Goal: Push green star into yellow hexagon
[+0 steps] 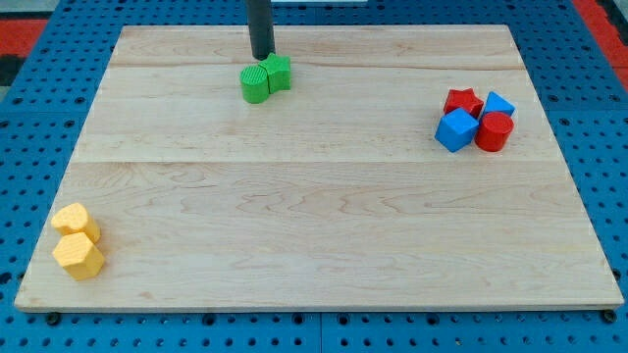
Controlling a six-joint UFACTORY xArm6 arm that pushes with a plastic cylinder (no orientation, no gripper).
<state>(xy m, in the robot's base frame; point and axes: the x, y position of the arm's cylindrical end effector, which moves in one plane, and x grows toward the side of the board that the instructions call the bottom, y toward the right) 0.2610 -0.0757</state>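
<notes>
The green star (280, 72) lies near the top of the board, touching a rounded green block (255, 84) on its lower left. My tip (262, 57) is just above this pair, at the seam between them, and looks to be touching or nearly touching them. The yellow hexagon (78, 256) lies far off at the view's bottom left corner of the board, with a second yellow block (76, 221), of unclear shape, touching it from above.
A tight cluster sits at the view's right: a red star (463, 101), a blue triangle (498, 104), a blue cube (456, 129) and a red cylinder (494, 131). The wooden board (324, 226) is ringed by a blue pegboard.
</notes>
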